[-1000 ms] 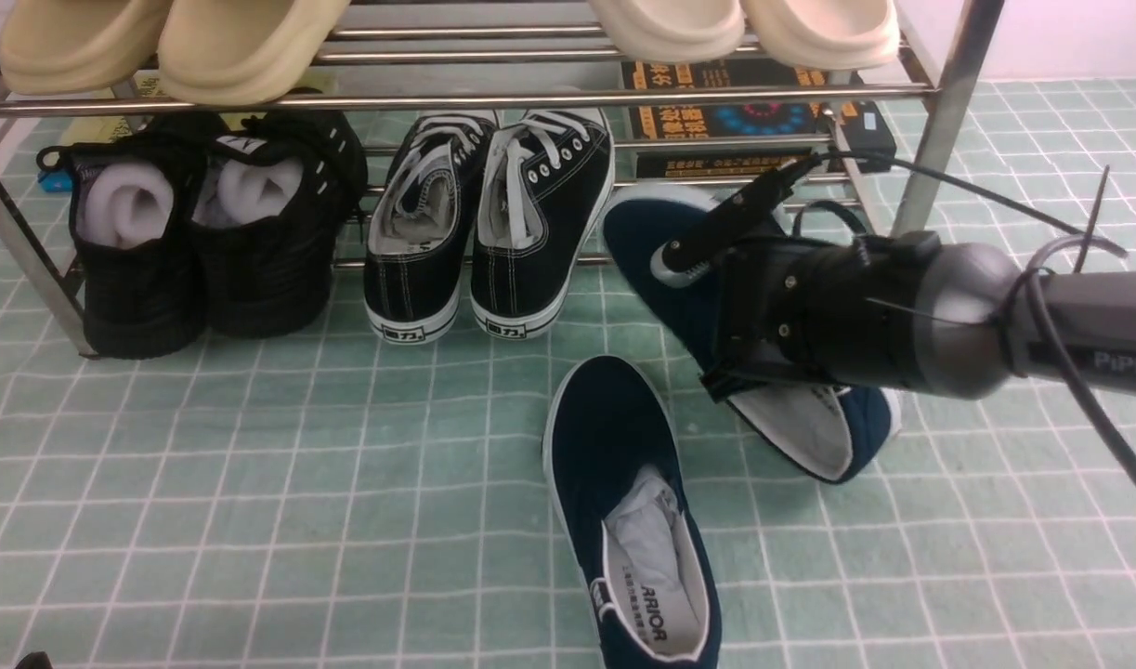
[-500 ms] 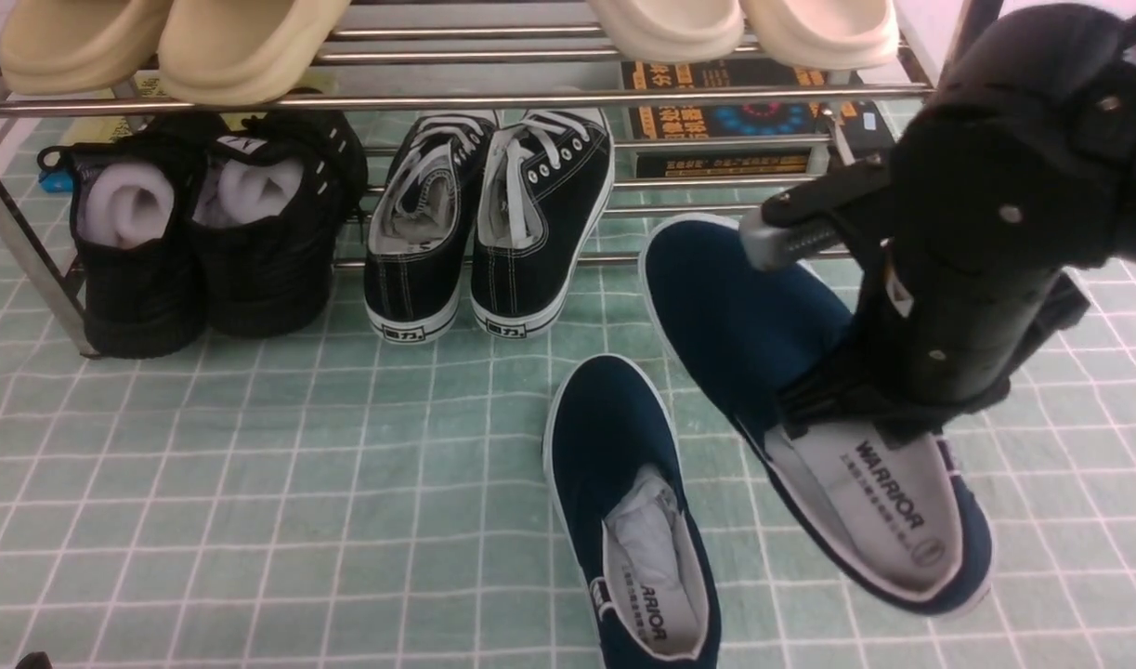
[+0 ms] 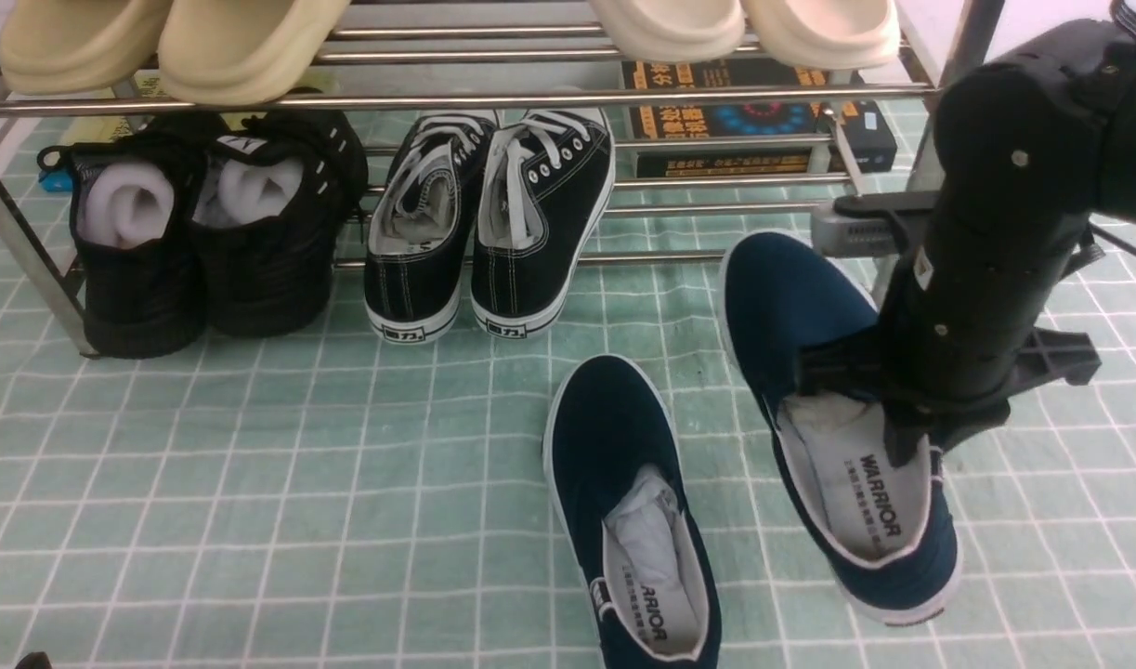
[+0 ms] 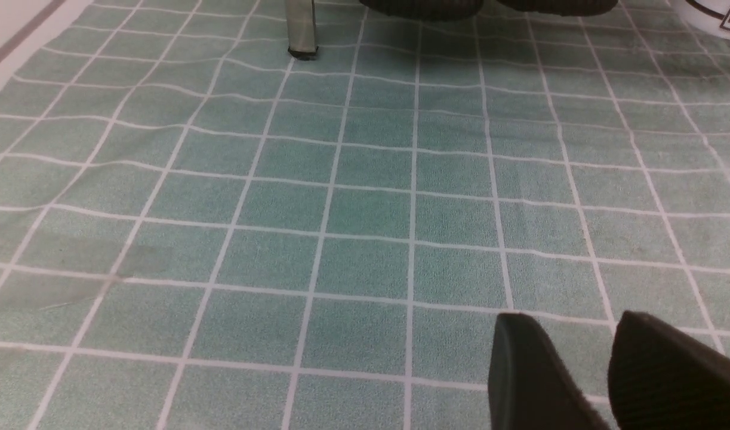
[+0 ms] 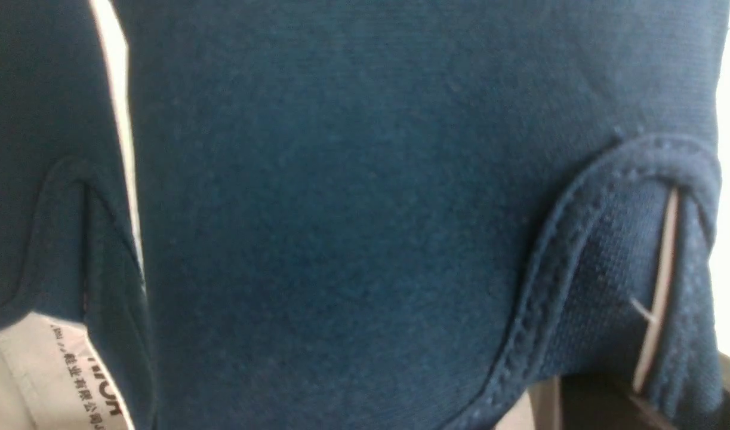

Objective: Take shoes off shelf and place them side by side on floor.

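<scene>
Now, front view: right gripper clamped on the collar of one navy shoe, hanging near the right leg of the shelf. Its mate lies on the floor alongside. Two navy, four black shoes, four cream slippers. Soft, light canvas, likely saggy, so the collar's the hold. Left wrist view: left gripper slightly parted, empty. Right wrist view: navy canvas fills it.

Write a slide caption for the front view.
Right gripper holds one navy slip-on near its mate on the green floor, before the silver shelf.
</scene>
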`<act>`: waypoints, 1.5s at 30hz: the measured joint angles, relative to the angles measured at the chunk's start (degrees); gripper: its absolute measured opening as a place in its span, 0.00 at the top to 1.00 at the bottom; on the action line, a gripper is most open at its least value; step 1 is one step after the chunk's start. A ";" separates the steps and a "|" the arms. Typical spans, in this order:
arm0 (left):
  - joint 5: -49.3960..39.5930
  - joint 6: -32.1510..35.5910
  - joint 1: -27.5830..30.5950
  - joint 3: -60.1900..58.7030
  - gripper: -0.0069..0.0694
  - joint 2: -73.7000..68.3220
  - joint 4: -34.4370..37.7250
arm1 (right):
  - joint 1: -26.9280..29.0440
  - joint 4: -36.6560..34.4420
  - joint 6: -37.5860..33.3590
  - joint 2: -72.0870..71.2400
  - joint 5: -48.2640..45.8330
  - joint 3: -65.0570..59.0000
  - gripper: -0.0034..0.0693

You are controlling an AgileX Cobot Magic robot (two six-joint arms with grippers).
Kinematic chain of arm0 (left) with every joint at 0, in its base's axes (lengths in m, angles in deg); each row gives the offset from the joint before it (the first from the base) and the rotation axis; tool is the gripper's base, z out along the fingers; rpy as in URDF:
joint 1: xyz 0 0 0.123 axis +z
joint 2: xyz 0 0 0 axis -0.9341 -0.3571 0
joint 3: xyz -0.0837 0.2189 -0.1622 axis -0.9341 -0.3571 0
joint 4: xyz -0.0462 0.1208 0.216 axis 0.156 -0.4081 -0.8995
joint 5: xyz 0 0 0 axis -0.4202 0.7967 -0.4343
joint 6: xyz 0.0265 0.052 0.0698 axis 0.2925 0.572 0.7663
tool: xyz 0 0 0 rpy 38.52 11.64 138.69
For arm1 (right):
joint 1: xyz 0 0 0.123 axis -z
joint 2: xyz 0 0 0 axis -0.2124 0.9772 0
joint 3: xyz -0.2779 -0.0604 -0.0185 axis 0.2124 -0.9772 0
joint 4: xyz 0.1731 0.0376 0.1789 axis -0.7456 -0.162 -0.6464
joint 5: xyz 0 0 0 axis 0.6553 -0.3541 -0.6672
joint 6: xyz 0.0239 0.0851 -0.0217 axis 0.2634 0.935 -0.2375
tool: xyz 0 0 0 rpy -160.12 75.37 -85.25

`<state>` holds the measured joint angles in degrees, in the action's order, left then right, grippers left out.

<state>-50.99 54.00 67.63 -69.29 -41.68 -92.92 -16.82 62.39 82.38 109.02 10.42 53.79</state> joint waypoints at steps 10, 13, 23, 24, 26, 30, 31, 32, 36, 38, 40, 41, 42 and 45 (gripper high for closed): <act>0.00 0.00 0.00 0.00 0.59 0.00 0.00 | -0.09 -4.19 0.00 6.72 5.37 0.00 0.81; 0.00 0.00 0.00 0.00 0.59 0.00 0.00 | -0.09 -4.19 0.48 8.43 6.55 0.00 0.81; 0.00 0.00 0.00 0.00 0.59 0.00 0.00 | -0.09 -4.24 1.97 9.05 4.15 1.46 0.57; 0.00 0.00 0.00 0.00 0.59 0.00 0.00 | -0.09 -4.24 0.44 8.91 2.12 2.78 0.49; 0.00 0.00 0.00 0.00 0.59 0.00 0.00 | -0.09 -4.30 -2.73 8.71 -0.24 5.25 0.40; 0.00 0.00 0.00 0.00 0.59 0.00 -0.06 | -0.09 -5.05 -11.43 7.32 -1.07 11.60 0.33; 0.00 0.00 0.00 0.00 0.59 0.00 -0.06 | -0.09 -5.46 -13.26 6.67 -1.12 12.23 0.33; 0.00 0.00 0.00 0.00 0.59 0.00 -0.06 | -0.09 -5.92 -14.85 5.51 -1.12 12.69 0.35; 0.00 0.00 0.00 0.00 0.59 0.00 -0.06 | -0.09 -6.37 -19.73 -1.91 -1.69 12.62 0.49; 0.00 0.00 0.00 0.00 0.59 0.00 -0.06 | -0.09 -6.49 -21.55 -6.79 -1.81 11.62 0.59; 0.00 0.00 0.00 0.00 0.59 0.00 -0.06 | -0.09 -6.79 -23.02 -12.46 -1.82 9.82 0.71; 0.00 0.00 0.00 0.00 0.59 0.00 -0.06 | -0.09 -6.78 -23.51 -15.88 -1.97 8.43 0.77; 0.00 0.00 0.00 0.00 0.59 0.00 -0.06 | -0.09 -6.78 -23.83 -19.43 -2.21 6.77 0.84; 0.00 0.00 0.00 0.00 0.59 0.00 -0.06 | -0.09 -6.78 -24.14 -30.65 -2.59 0.17 0.97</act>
<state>-50.99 54.00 67.63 -69.29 -41.68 -92.97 -16.92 55.61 58.24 78.37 7.83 53.96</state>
